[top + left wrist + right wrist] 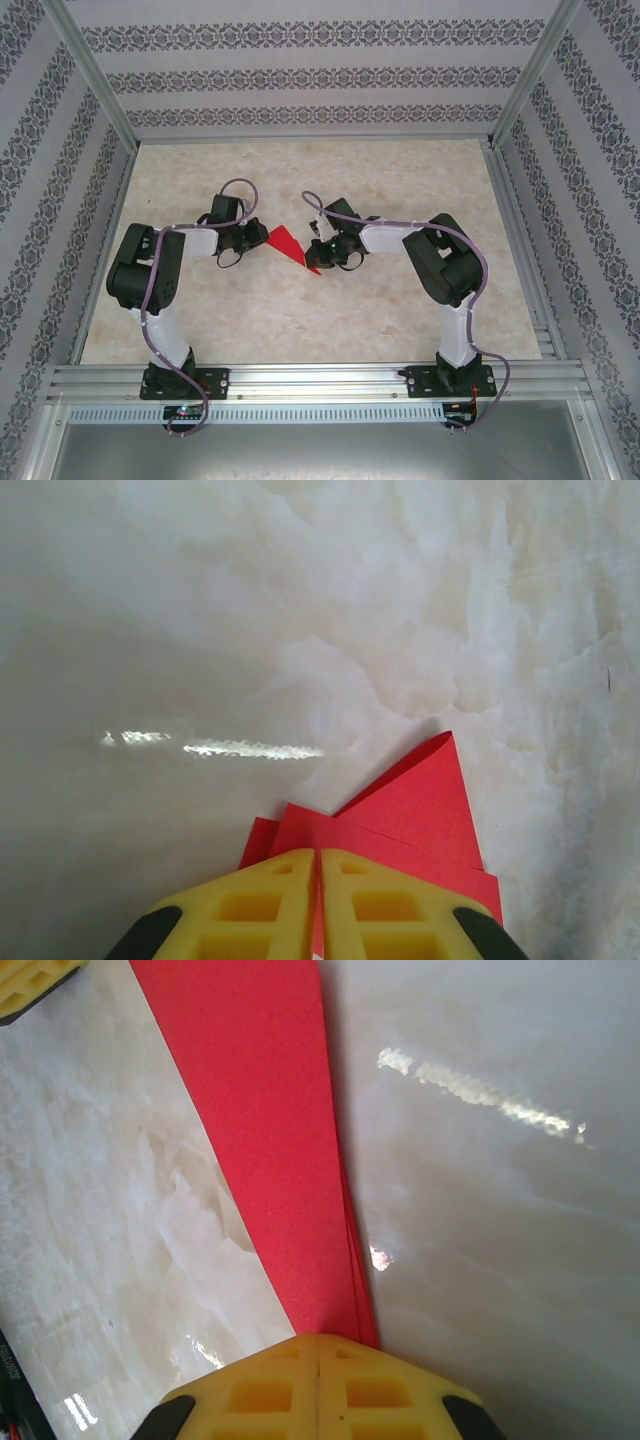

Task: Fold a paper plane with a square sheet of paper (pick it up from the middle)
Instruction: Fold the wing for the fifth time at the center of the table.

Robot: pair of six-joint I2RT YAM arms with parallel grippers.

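Observation:
The square sheet of paper is now folded into the red paper plane [287,245], a narrow pointed triangle with stacked layers. It spans the gap between my two grippers near the table's middle. My left gripper [258,238] is shut on its wide tail end, where layered flaps [420,810] fan out past the yellow fingertips [290,880]. My right gripper [318,262] is shut on the pointed nose; in the right wrist view the plane [260,1110] widens away from that gripper [318,1340] toward the left gripper's finger [30,980]. The plane casts a shadow on the table.
The marble-pattern table [300,320] lies under both arms. Patterned walls [300,80] and metal frame posts [95,80] enclose it on three sides. An aluminium rail [320,380] runs along the near edge by the arm bases.

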